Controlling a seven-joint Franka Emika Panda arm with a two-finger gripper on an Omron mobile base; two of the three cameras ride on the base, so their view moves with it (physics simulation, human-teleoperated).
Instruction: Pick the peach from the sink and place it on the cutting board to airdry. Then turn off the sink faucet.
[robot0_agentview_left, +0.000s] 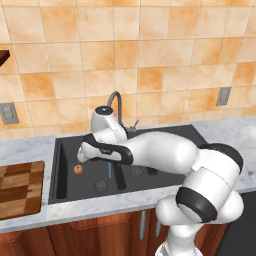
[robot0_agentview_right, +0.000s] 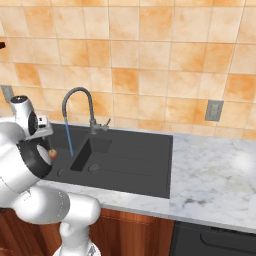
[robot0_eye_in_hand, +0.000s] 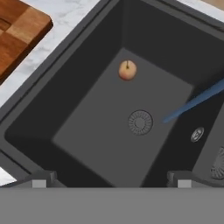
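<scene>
In the left basin of the sink (robot0_eye_in_hand: 65, 78), the peach (robot0_eye_in_hand: 127, 70) rests on the floor at eleven o'clock from the round drain (robot0_eye_in_hand: 140, 122). The gripper (robot0_eye_in_hand: 109, 180) hovers above, fingers spread and empty. Water streams from the sink faucet (robot0_agentview_right: 80, 107). The cutting board (robot0_agentview_left: 19, 187) lies on the counter beside the sink.

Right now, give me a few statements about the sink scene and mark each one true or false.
1. The peach lies on the basin floor. True.
2. Water is running from the faucet. True.
3. The peach sits on the cutting board. False: it is in the sink; nothing lies on the board.
4. The jaws grip the peach. False: they are open above the basin, apart from it.
5. The peach covers the drain. False: it lies beside it.
</scene>
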